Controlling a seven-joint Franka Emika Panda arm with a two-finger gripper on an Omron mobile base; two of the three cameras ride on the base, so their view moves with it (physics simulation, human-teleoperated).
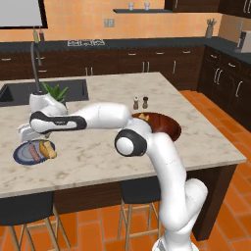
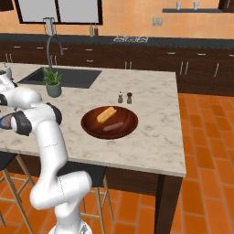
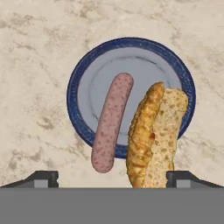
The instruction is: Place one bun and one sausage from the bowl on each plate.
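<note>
A dark blue plate [image 3: 131, 57] with a paler centre lies on the marble counter, seen from right above in the hand view. A pink sausage [image 3: 111, 122] and a split golden bun [image 3: 157, 135] lie side by side on it, both overhanging its near rim. My gripper [image 3: 112, 177] hovers over them, open, its fingertips [image 3: 41, 178] wide apart and holding nothing. From the left base view the gripper [image 1: 25, 133] hangs just above the plate [image 1: 19, 156] at the counter's left. The dark reddish-brown bowl [image 2: 89, 123] holds another bun [image 2: 106, 114] and sausage [image 2: 113, 126].
Salt and pepper shakers [image 2: 124, 97] stand just behind the bowl. A potted plant [image 2: 53, 83] sits by the sink [image 2: 64, 75] at the back left. Bar stools [image 1: 137, 196] stand under the counter's front edge. My arm stretches across the counter from the bowl [image 1: 169, 125] toward the plate.
</note>
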